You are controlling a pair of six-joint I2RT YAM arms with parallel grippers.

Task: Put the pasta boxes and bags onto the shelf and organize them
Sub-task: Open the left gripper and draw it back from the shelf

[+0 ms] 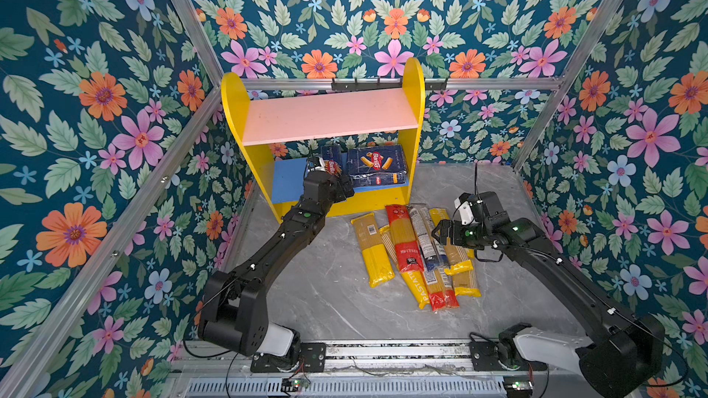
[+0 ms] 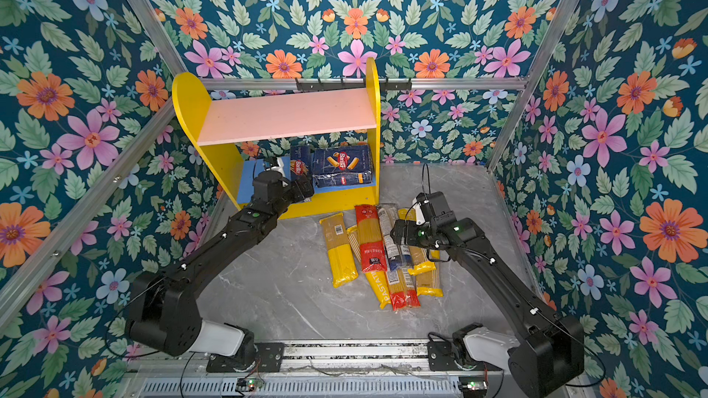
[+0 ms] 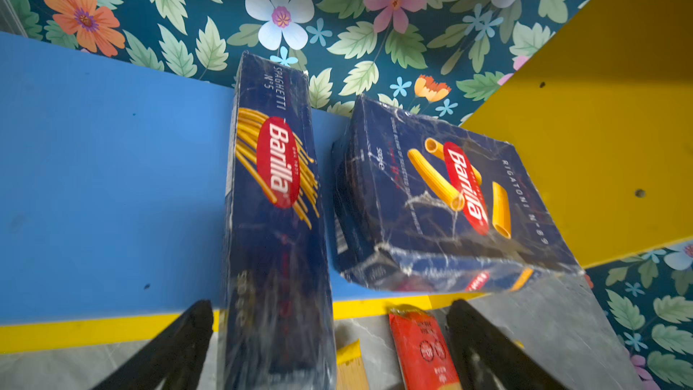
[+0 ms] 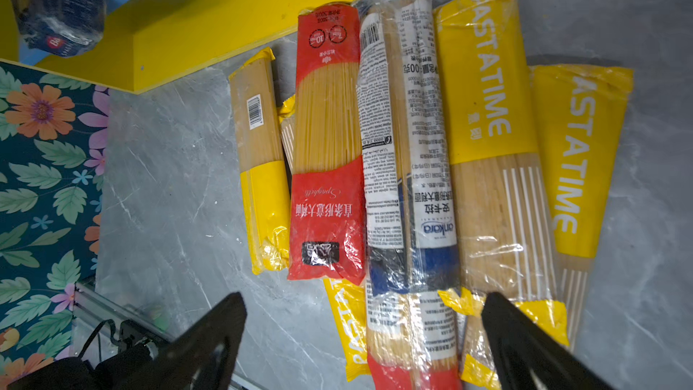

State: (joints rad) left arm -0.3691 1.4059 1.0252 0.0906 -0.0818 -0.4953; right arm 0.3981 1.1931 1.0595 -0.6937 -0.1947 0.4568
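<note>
Robot lab test cell, aluminium extrusion frame [image 1: 498, 84], floral-print backdrop panels [image 1: 95, 109] on three sides, grey marble-look tabletop [image 1: 325, 300], left arm [image 1: 268, 254] and right arm [image 1: 555, 269] bolted to front rail [image 1: 383, 350], exposed cabling.

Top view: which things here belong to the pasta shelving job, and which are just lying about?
Job:
- shelf
- spaghetti box
- rigatoni box
- spaghetti bags

Not the job:
- floral walls
- aluminium frame
- black hook rail

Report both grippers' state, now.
Left gripper: open, astride the narrow Barilla box, not clamping it.
Right gripper: open, empty, above the spaghetti bags.
</note>
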